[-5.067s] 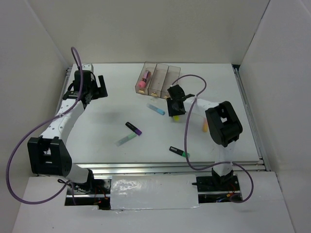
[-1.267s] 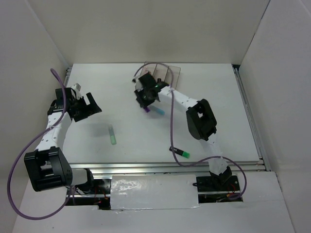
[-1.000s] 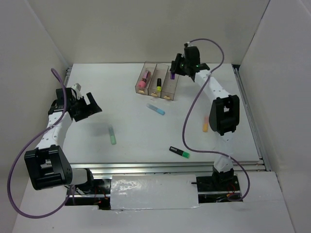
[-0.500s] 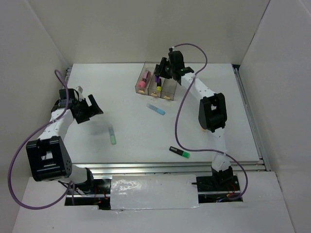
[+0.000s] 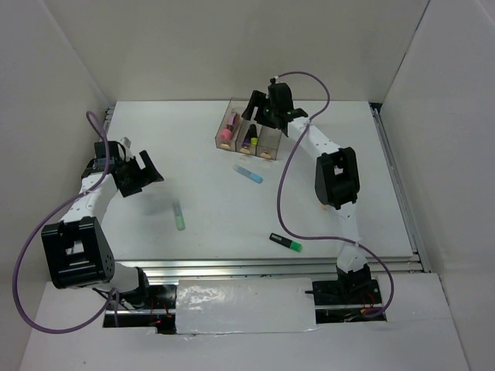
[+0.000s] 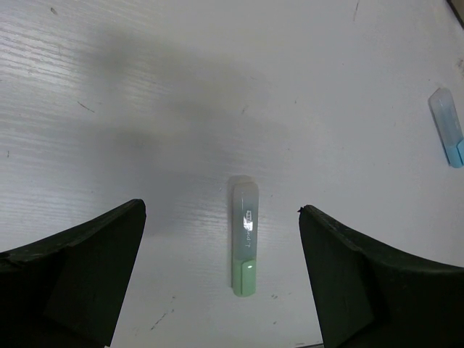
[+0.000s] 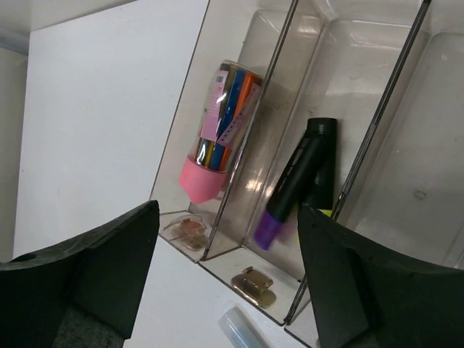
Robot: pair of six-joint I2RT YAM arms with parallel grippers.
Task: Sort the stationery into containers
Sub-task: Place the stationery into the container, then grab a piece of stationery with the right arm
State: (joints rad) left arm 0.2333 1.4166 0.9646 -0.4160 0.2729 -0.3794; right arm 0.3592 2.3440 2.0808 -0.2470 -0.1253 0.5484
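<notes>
The containers [image 5: 263, 133] stand at the back centre, three smoky bins joined side by side. My right gripper [image 5: 257, 110] hovers open just above them, holding nothing. In the right wrist view a black pen with a purple cap [image 7: 297, 185] lies in the middle bin on a yellow one [image 7: 324, 212], and a clear tube of coloured pencils with a pink cap [image 7: 217, 138] lies in the left bin. My left gripper [image 5: 151, 171] is open over the left table, its jaws [image 6: 220, 209] wide either side of a mint pen [image 6: 244, 243] lying on the surface below.
A light blue pen [image 5: 248, 173] lies just in front of the bins and also shows in the left wrist view [image 6: 447, 127]. A black and green pen [image 5: 286, 242] lies near the front edge. White walls close in the table on three sides.
My right gripper has opened, and the purple-capped pen it carried now rests in the middle bin. The left arm has moved lower and to the side.
</notes>
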